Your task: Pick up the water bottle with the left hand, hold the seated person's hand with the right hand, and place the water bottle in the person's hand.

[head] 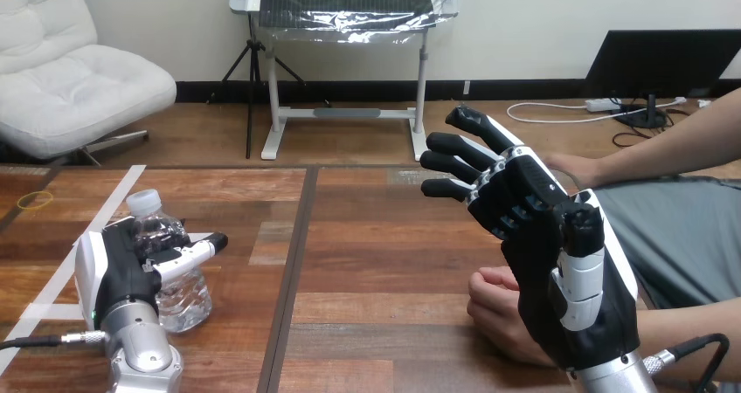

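A clear plastic water bottle [169, 262] with a white cap stands upright at the table's front left. My left hand [118, 278] is wrapped round its middle, one finger [194, 255] curled across the front. Whether the bottle's base touches the table I cannot tell. At the front right, my right hand [549, 262] is raised with its fingers straight and spread, pointing up and left. Just behind and below it the person's hand [495, 310] rests on the table in a loose fist, partly hidden by my palm. My fingers are not curled round it.
The person's other forearm [664, 144] reaches in from the right edge, above the table's far side. A yellow ring [35, 200] lies at the far left. A strip of white tape [109, 203] runs diagonally across the left part of the wooden table [367, 236].
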`<move>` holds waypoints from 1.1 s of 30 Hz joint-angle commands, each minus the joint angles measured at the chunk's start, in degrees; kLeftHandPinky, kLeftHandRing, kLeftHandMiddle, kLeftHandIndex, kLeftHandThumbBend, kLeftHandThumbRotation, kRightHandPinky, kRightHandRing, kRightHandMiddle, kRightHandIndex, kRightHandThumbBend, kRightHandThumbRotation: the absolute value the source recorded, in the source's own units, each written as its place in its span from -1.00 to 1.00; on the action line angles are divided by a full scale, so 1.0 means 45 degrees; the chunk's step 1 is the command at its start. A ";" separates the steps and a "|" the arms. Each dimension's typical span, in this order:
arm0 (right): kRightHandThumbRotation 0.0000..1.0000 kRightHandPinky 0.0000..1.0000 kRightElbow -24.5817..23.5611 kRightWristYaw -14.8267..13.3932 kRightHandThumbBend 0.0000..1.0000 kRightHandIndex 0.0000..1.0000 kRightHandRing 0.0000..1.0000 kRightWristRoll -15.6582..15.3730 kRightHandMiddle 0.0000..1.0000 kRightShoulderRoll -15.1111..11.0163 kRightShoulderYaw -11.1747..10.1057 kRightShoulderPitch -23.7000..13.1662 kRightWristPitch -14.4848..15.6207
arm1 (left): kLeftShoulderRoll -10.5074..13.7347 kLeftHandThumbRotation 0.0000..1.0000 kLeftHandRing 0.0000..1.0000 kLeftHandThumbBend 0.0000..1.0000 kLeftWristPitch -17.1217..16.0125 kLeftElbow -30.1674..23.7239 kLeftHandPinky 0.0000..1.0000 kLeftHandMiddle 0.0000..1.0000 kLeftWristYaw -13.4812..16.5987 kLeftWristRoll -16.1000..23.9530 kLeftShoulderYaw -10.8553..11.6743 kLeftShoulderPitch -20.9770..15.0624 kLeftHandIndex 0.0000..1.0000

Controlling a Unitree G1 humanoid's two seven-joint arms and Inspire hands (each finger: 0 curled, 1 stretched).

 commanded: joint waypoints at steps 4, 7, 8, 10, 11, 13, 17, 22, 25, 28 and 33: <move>1.00 0.49 -0.0358 -0.0018 0.55 0.74 0.63 0.0119 0.65 0.0048 -0.0126 -0.0456 -0.0258 | -0.0016 -1.00 -0.29 0.49 -0.0434 0.0126 -0.47 -0.17 0.0110 0.0136 -0.0181 -0.0516 -0.11; 1.00 0.49 -0.0360 -0.0034 0.56 0.74 0.63 0.0103 0.65 0.0058 -0.0125 -0.0447 -0.0257 | -0.0041 -1.00 -0.30 0.49 -0.0536 0.0072 -0.47 -0.18 0.0153 0.0110 -0.0148 -0.0493 -0.11; 1.00 0.49 -0.0362 -0.0036 0.56 0.74 0.63 0.0103 0.65 0.0059 -0.0122 -0.0444 -0.0251 | -0.0052 -1.00 -0.30 0.49 -0.0566 0.0047 -0.48 -0.18 0.0167 0.0097 -0.0134 -0.0484 -0.11; 1.00 0.49 -0.0367 -0.0036 0.56 0.74 0.63 0.0107 0.65 0.0057 -0.0118 -0.0440 -0.0236 | -0.0070 -1.00 -0.30 0.49 -0.0615 -0.0002 -0.48 -0.18 0.0188 0.0077 -0.0111 -0.0467 -0.11; 1.00 0.49 -0.0369 -0.0034 0.56 0.74 0.63 0.0110 0.65 0.0055 -0.0117 -0.0440 -0.0229 | -0.0076 -1.00 -0.30 0.49 -0.0632 -0.0018 -0.47 -0.18 0.0194 0.0073 -0.0105 -0.0461 -0.11; 1.00 0.49 -0.0373 -0.0037 0.55 0.74 0.63 0.0108 0.65 0.0047 -0.0118 -0.0438 -0.0204 | -0.0090 -1.00 -0.30 0.48 -0.0674 -0.0076 -0.47 -0.18 0.0208 0.0061 -0.0087 -0.0442 -0.11; 1.00 0.50 -0.0353 -0.0068 0.54 0.74 0.63 0.0092 0.65 0.0046 -0.0129 -0.0454 -0.0143 | -0.0109 -1.00 -0.30 0.48 -0.0712 -0.0260 -0.47 -0.18 0.0211 0.0040 -0.0062 -0.0398 -0.11; 1.00 0.50 -0.0236 -0.0134 0.55 0.75 0.63 -0.0034 0.65 0.0015 -0.0191 -0.0554 -0.0109 | -0.0133 -1.00 -0.32 0.48 -0.1061 -0.0821 -0.48 -0.19 0.0268 0.0106 -0.0092 -0.0205 -0.10; 1.00 0.50 -0.0078 -0.0242 0.56 0.75 0.64 -0.0288 0.65 -0.0027 -0.0291 -0.0667 -0.0169 | -0.0095 -1.00 -0.32 0.49 -0.1523 -0.1071 -0.49 -0.19 0.0320 0.0226 -0.0175 -0.0069 -0.11; 1.00 0.49 0.0239 -0.0268 0.56 0.75 0.65 -0.0512 0.66 -0.0119 -0.0444 -0.0883 -0.0342 | -0.0033 -1.00 -0.31 0.48 -0.1930 -0.1368 -0.48 -0.19 0.0301 0.0363 -0.0273 0.0081 -0.11; 1.00 0.50 0.0899 -0.0287 0.52 0.76 0.69 -0.0930 0.68 -0.0392 -0.0839 -0.1396 -0.0715 | -0.0060 -1.00 -0.31 0.45 -0.2632 -0.2071 -0.48 -0.19 0.0104 0.0335 -0.0310 0.0388 -0.12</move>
